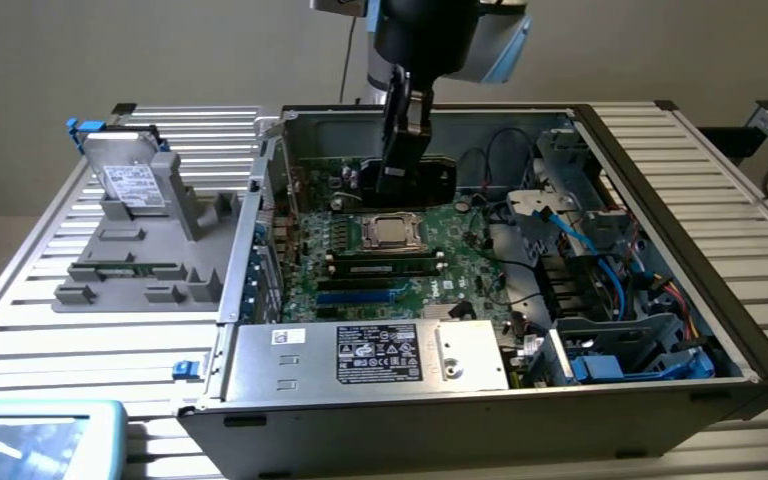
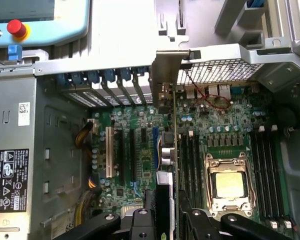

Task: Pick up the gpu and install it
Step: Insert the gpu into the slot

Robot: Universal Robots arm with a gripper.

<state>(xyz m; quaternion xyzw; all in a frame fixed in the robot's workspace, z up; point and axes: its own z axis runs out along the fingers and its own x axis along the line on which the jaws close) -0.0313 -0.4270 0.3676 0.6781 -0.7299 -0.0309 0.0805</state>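
1. Between the partly closed fingers [image 2: 141,220], the gripper [image 2: 166,214] clamps the gpu [image 2: 167,150] edge-on
2. Pickup looks done; the card hangs above the motherboard [image 2: 132,150], apparently not yet seated
3. Its bracket nears the case's rear grille [image 2: 215,70]; the processor socket [image 2: 229,182] lies just beside, leaving little side room

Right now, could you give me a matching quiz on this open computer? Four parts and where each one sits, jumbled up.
Things:
1. gpu
2. hard drive
3. processor
4. power supply

Places:
A. standing on the grey holder outside the case
B. inside the case, wearing a black label
C. held in the gripper
D. in its socket on the motherboard

Pairs: 1-C, 2-A, 3-D, 4-B
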